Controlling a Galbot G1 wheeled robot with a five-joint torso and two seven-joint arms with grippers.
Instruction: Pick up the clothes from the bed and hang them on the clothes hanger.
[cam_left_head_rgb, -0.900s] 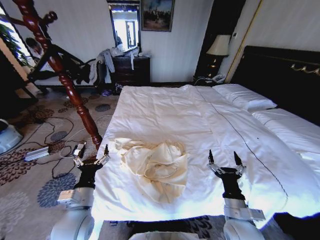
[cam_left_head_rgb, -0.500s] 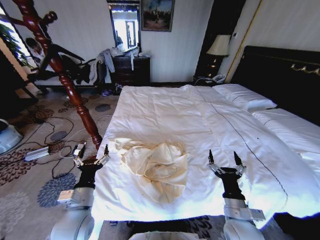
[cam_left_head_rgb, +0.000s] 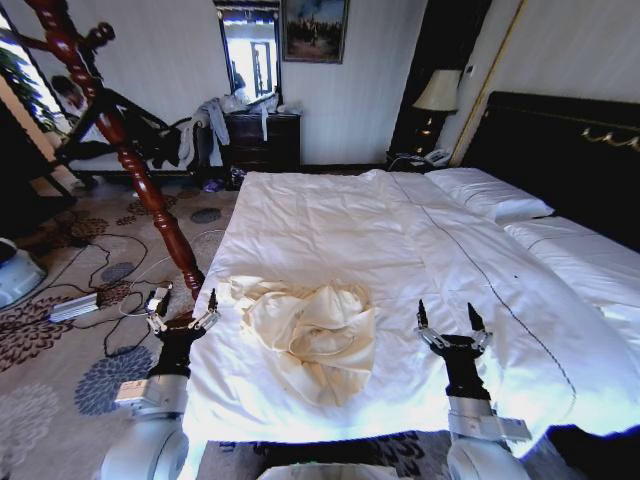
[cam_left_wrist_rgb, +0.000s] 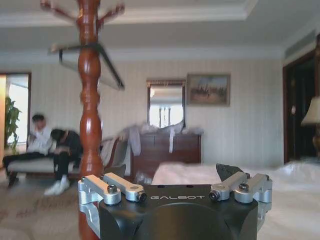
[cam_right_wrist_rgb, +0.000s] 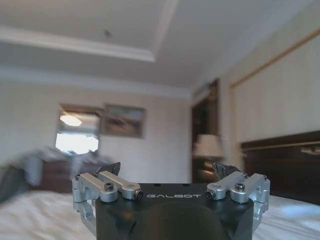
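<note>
Both grippers are held about level with fingers pointing forward, forearms rising from the lower edge of the head view. Left gripper (cam_left_head_rgb: 186, 303) is held just off the near left corner of the bed (cam_left_head_rgb: 330, 215), over the patterned carpet (cam_left_head_rgb: 60, 330), its fingers spread apart and holding nothing. Right gripper (cam_left_head_rgb: 448, 317) is raised over the near part of the white quilt, its fingers likewise spread and empty. Between them, on the quilt near the foot of the bed and closer to the left gripper, lies a crumpled heap of cream clothes (cam_left_head_rgb: 310, 330), touched by neither gripper. Beside the left arm stands a turned red wooden coat stand (cam_left_head_rgb: 130, 165), and the black clothes hanger (cam_left_wrist_rgb: 102, 57) hangs high on its post.
</note>
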